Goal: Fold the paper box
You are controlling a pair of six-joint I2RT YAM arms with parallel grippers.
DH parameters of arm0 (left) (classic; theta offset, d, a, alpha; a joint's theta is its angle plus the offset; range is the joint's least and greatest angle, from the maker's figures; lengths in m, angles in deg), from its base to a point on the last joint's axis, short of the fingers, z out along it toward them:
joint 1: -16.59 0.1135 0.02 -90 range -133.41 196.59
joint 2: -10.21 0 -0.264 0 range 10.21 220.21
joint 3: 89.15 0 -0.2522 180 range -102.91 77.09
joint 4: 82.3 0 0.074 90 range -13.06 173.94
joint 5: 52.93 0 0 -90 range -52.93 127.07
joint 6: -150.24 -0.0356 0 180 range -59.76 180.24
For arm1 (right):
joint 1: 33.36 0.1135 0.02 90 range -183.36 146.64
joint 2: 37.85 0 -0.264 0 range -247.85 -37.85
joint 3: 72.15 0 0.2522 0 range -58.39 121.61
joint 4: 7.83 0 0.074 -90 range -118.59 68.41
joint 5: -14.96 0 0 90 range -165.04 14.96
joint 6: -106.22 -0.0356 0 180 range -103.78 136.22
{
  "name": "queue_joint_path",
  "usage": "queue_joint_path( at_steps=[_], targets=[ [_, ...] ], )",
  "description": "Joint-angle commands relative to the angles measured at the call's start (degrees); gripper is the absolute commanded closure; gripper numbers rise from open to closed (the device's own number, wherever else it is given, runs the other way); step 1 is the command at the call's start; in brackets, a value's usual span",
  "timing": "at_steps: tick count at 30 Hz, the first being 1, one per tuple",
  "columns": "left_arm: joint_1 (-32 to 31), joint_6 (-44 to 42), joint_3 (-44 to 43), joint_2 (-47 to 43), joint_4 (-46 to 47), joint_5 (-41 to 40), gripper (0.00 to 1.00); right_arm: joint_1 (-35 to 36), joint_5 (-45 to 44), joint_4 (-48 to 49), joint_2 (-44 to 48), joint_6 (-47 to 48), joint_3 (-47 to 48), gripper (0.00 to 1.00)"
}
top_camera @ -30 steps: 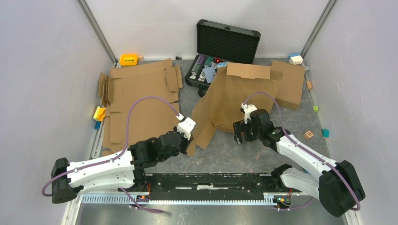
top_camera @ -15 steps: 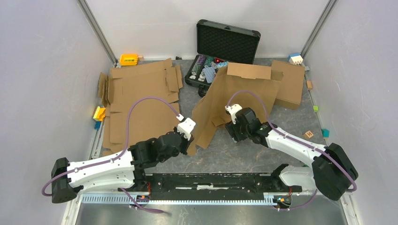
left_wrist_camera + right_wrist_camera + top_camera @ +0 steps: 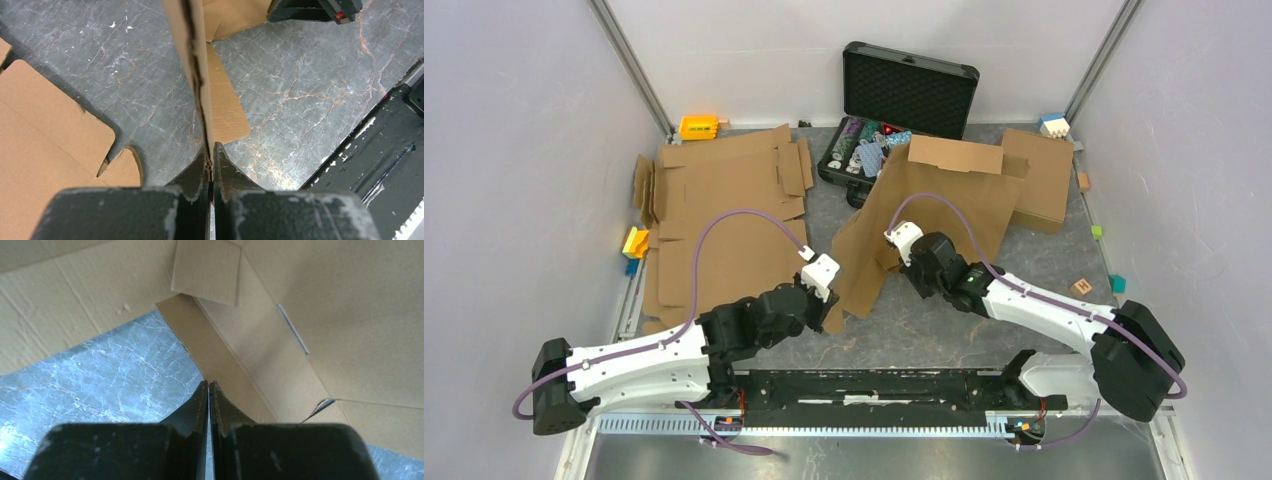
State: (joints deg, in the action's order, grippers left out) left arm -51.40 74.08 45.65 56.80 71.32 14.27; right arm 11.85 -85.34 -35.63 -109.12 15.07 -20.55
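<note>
The paper box (image 3: 934, 195) is a brown cardboard sheet with flaps, held tilted up off the table in the middle. My left gripper (image 3: 830, 312) is shut on its lower left edge; in the left wrist view the cardboard edge (image 3: 197, 60) runs straight into the pinched jaws (image 3: 210, 150). My right gripper (image 3: 892, 258) is at the sheet's lower front, under its slope. The right wrist view shows its jaws (image 3: 208, 385) pressed together with nothing between them, and the box's inner face and a small flap (image 3: 207, 270) just ahead.
Flat cardboard sheets (image 3: 724, 200) lie at the left. An open black case (image 3: 909, 90) with colourful chips stands at the back. Another brown cardboard piece (image 3: 1042, 178) sits back right. Small blocks (image 3: 1081, 288) and a yellow item (image 3: 697, 127) dot the edges. A black rail (image 3: 874, 385) runs along the front.
My right arm has moved left, up to the raised box, and its jaws have gone from wide open to shut. The left gripper has kept its hold without moving.
</note>
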Motion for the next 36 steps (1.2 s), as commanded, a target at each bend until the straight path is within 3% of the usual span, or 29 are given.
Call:
queue_joint_path(
  at_steps=[1,8,9,11,12,17,22,27,32,36],
  targets=[
    [-0.4,-0.8,0.9,-0.5,2.5,1.5,0.98,1.6,-0.7,2.8,-0.6,2.4,3.1,0.92],
    [-0.4,-0.5,1.9,-1.0,3.5,2.1,0.98,3.6,-0.7,4.9,-0.8,3.1,2.9,0.95],
    [-0.5,-0.4,2.1,-1.1,3.7,2.2,0.98,3.8,-0.8,5.1,-0.7,3.1,2.9,0.86],
    [-0.4,-0.2,2.4,-1.4,3.8,2.1,0.98,3.9,-1.5,5.1,-0.4,3.3,2.5,0.47],
    [-0.4,-0.1,2.5,-1.5,3.8,2.1,0.98,4.0,-2.0,5.3,0.2,3.6,1.9,0.37],
    [-0.5,0.2,2.7,-2.1,3.7,0.7,0.98,3.9,-6.9,5.3,0.7,5.3,0.0,0.31],
    [-0.4,0.4,3.1,-2.5,4.7,0.4,0.98,4.0,-8.3,5.1,-3.4,5.5,0.0,0.43],
    [-0.4,0.6,3.7,-2.6,5.1,0.5,0.98,4.1,-6.7,6.8,-4.8,5.6,-0.2,0.65],
    [-0.5,1.3,5.0,-3.1,6.5,1.1,0.98,4.3,-4.9,8.2,-4.8,5.7,0.4,0.98],
    [-0.4,2.0,5.9,-3.3,6.9,1.4,0.98,4.9,-1.6,10.1,-3.7,6.0,0.4,1.00]
  ],
)
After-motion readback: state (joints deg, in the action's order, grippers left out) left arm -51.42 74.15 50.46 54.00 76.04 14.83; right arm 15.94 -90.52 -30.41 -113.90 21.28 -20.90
